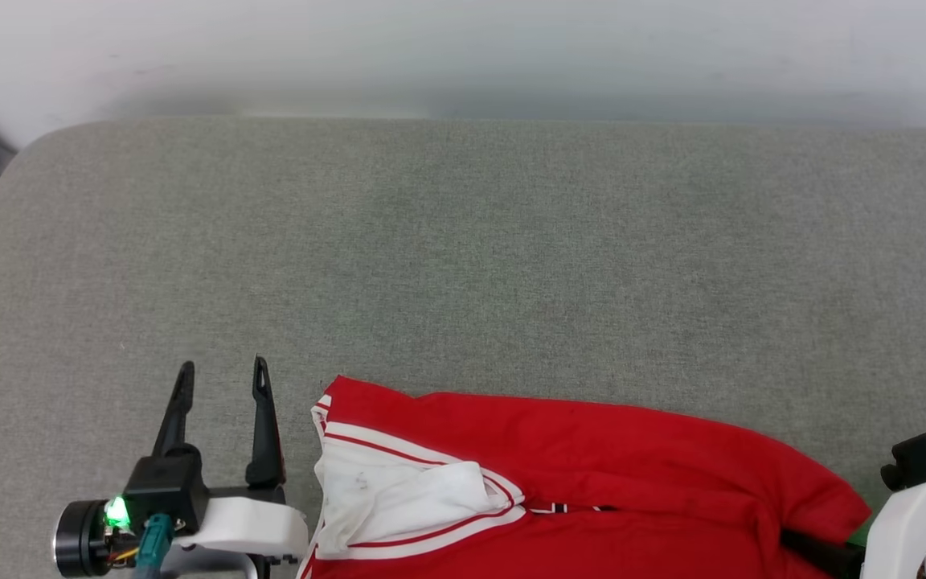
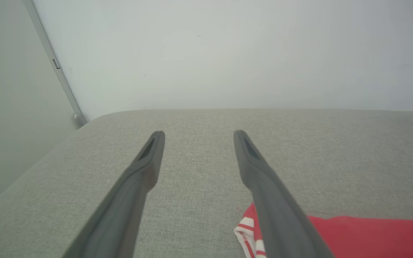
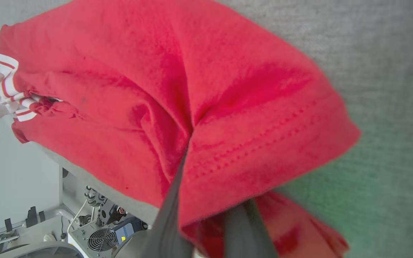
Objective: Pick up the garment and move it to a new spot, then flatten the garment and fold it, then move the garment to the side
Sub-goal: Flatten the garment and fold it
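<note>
The red shirt lies along the near edge of the grey padded surface. Its long axis runs left to right across the head view. The white sleeve panel with its striped trim is at the left end and the stitched hem at the right end.

The right gripper comes in from that hem end, and its jaws look closed on a pinch of red cloth, with folds gathering toward them (one finger is partly buried under the fabric, so I judge this from the puckering).

The left gripper stands just beside the sleeve end without touching it. Its jaws are spread wide and hold nothing, and they point at the far edge of the surface. From them the shirt lies to the right and slightly behind the tips, so this arm would have to swing inward to reach the trim. The right arm is the one already on the cloth. The open stretch of surface beyond it is the likely new spot.
</note>
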{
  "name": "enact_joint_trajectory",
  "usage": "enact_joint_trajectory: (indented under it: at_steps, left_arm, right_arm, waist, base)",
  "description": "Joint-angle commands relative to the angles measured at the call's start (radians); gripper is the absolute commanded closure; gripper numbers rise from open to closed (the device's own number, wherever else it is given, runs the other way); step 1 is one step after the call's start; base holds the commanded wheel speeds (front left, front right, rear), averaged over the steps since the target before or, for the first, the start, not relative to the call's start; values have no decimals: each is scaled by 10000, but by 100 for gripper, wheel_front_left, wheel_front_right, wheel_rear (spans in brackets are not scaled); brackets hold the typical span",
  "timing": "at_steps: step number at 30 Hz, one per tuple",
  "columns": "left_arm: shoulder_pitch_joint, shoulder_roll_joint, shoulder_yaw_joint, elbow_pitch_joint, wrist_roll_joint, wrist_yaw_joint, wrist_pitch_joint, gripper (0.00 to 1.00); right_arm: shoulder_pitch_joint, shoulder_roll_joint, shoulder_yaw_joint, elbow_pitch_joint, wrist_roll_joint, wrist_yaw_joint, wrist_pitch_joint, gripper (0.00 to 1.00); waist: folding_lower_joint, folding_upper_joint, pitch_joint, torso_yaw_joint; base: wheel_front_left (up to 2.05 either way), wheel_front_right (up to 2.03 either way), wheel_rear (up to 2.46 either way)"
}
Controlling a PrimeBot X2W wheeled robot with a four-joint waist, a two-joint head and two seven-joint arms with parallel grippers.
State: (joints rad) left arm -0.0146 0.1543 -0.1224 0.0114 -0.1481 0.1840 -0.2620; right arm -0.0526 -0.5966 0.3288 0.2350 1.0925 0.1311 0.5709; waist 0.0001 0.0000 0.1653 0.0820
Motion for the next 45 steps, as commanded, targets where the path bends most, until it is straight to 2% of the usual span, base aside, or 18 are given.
enact_joint_trajectory:
  at_steps: [1,10,15,19,24,31,32,38,45]
  left_arm:
    - [187,-54,55,26,97,-59,-36,0]
    - [600,-445,497,-19,755,-414,-33,0]
    - [806,-535,573,18,988,-529,-33,0]
    - [945,-583,632,37,1084,-626,-32,0]
    - [963,-618,604,5,1203,-763,-32,0]
    - [854,-720,617,-56,1221,-834,-32,0]
    - [664,-784,620,-66,1222,-903,-32,0]
    - [441,-841,652,-94,1248,-960,-32,0]
    - [223,-898,634,-66,1244,-977,-32,0]
  right_arm:
    - [-16,51,123,116,54,-7,-13,100]
    - [-296,-1275,-969,405,163,-8,-585,100]
    - [-192,-1837,-1283,602,-135,-7,-293,100]
    - [-109,-2100,-1206,-43,-491,-7,141,100]
    - [-208,-1968,-1043,-1505,-647,-5,660,100]
    - [-873,-1482,103,-3518,-1151,-5,1791,100]
    - [-1927,-761,1517,-3997,-1682,-5,2416,100]
    - [-3503,265,3337,-3503,-2161,-5,2449,100]
    - [-5061,1583,5314,-1774,-2672,-5,1780,100]
  waist:
    - [-1,0,-73,-3]
    - [-1,0,-539,-80]
    - [-1,0,-751,-148]
    - [-1,0,-852,-186]
    - [-1,0,-864,-206]
    - [-1,0,-709,-130]
    - [-1,0,-492,-31]
    - [-1,0,-189,94]
    - [-1,0,195,248]
  base:
    - [0,0,0]
    - [0,0,0]
    - [0,0,0]
    - [0,0,0]
    - [0,0,0]
    - [0,0,0]
    - [0,0,0]
    - [0,0,0]
    - [0,0,0]
